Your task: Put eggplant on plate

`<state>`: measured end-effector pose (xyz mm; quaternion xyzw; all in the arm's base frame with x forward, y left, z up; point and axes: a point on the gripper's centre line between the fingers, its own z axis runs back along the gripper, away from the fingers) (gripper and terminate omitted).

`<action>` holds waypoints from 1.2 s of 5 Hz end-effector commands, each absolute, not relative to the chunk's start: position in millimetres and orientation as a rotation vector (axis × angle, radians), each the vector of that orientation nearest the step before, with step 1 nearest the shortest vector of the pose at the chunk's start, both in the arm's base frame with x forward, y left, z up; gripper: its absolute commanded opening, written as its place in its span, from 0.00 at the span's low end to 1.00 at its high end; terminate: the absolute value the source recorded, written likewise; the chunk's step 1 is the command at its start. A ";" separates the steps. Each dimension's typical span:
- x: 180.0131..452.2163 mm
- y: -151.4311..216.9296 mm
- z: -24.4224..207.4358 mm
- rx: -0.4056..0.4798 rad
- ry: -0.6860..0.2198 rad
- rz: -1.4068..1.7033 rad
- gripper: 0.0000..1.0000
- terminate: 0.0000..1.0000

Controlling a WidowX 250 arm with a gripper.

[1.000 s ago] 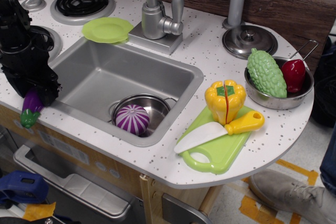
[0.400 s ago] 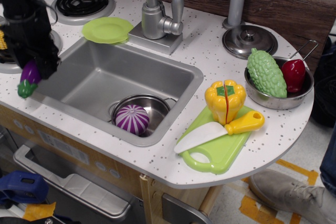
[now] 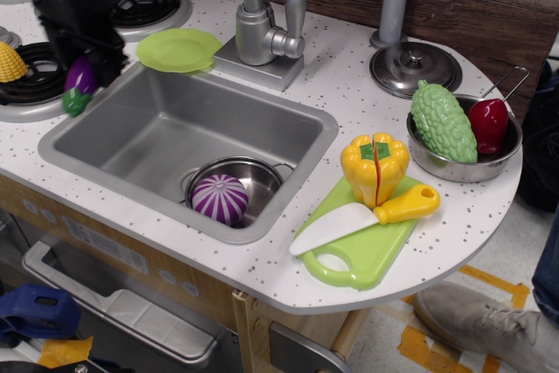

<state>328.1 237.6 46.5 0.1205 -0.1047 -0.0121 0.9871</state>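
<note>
The black gripper [image 3: 85,60], jaws closed on the eggplant [image 3: 79,82], holds it tilted, green stem down-left, left of the plate [image 3: 179,49].

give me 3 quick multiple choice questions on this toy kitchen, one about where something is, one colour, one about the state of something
1. Where is the striped ball?
A. in the metal bowl in the sink
B. on the cutting board
C. on the plate

2. What colour is the plate?
A. red
B. lime green
C. white

3. What is the state of the eggplant?
A. lying on the plate
B. lying in the sink
C. held in the gripper, off the plate

Answers:
1 A, the ball sits inside the metal bowl at the sink bottom.
2 B, the round plate beside the faucet is lime green.
3 C, the fingers clamp the eggplant left of the empty plate.
</note>
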 end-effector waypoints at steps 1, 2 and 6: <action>375.6 242.6 68.9 0.299 -0.318 -0.107 0.00 0.00; 400.3 238.8 72.2 0.302 -0.358 -0.145 0.00 0.00; 430.0 231.6 70.9 0.279 -0.457 -0.222 1.00 1.00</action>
